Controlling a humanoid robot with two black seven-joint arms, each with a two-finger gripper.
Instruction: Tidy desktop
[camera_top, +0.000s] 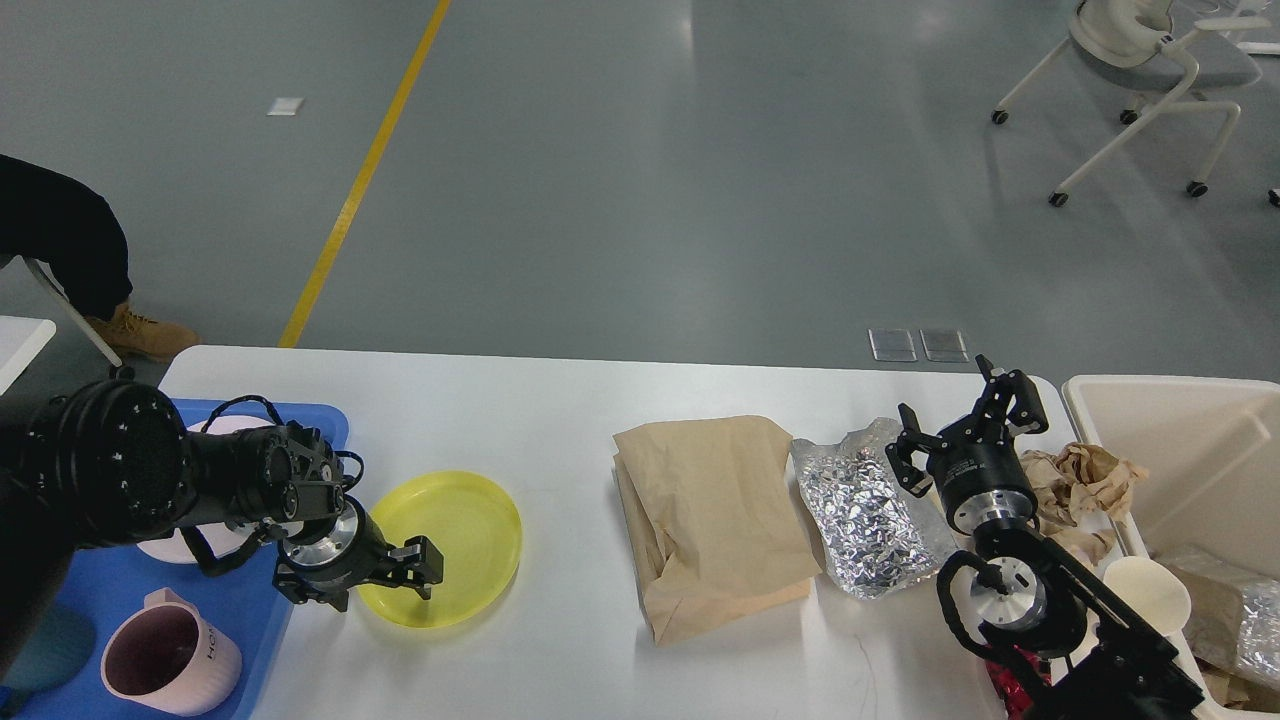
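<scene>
The black left arm hides most of the round white plate (170, 548) on the blue plastic tray (100, 610), which the bottom and left edges cut off. The left claw (418, 573) is too dark to show whether it touches the yellow plastic plate (465, 530). The right edge crops the beige plastic bin (1180, 440).

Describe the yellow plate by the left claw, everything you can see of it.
The yellow plate is round, shallow and translucent, plastic by its look, with a low raised rim. It lies flat and upright on the white desktop, just right of the blue tray, and holds nothing. The left claw is over its near-left edge, fingers spread wide; whether they grip the rim or only hover there cannot be told. Nothing else touches it; the brown paper bag lies apart to its right.
</scene>
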